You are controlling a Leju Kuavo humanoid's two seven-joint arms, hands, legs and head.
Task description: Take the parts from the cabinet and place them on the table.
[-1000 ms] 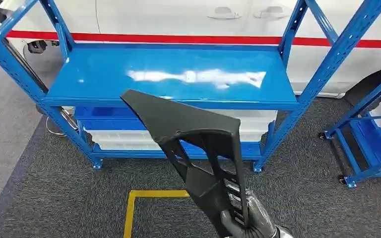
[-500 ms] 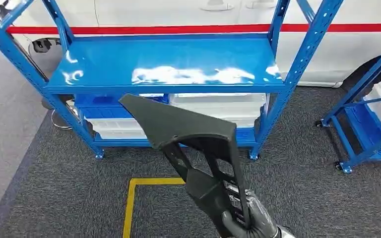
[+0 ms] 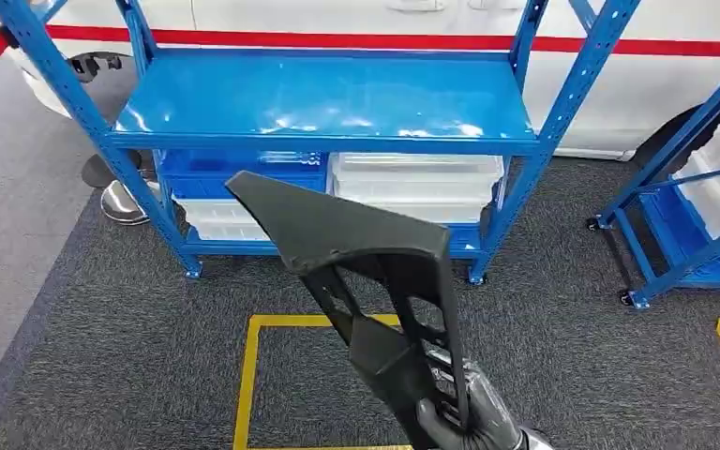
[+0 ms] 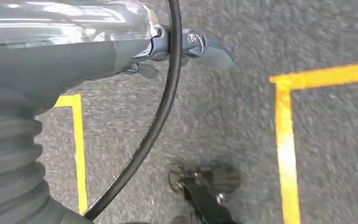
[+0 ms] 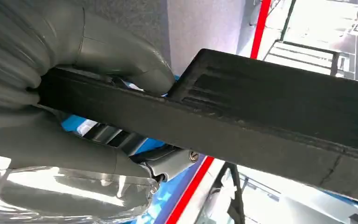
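Observation:
My right hand grips the narrow lower end of a large black plastic part, a flat wedge with ribbed slots, and holds it up in front of me in the head view. In the right wrist view the thumb and fingers of this hand wrap the part's long dark bar. The blue metal cabinet rack stands ahead, and its top shelf is bare and shiny. My left hand hangs over the grey carpet with nothing in it and its fingers stretched out.
White bins and a blue bin fill the rack's lower shelf. A second blue rack stands at the right. Yellow tape marks a square on the carpet. A white vehicle with a red stripe is behind.
The whole picture has shifted: the camera has moved, the rack now sits higher in view and its lower bins show more. The black part stays held the same way in my right hand.

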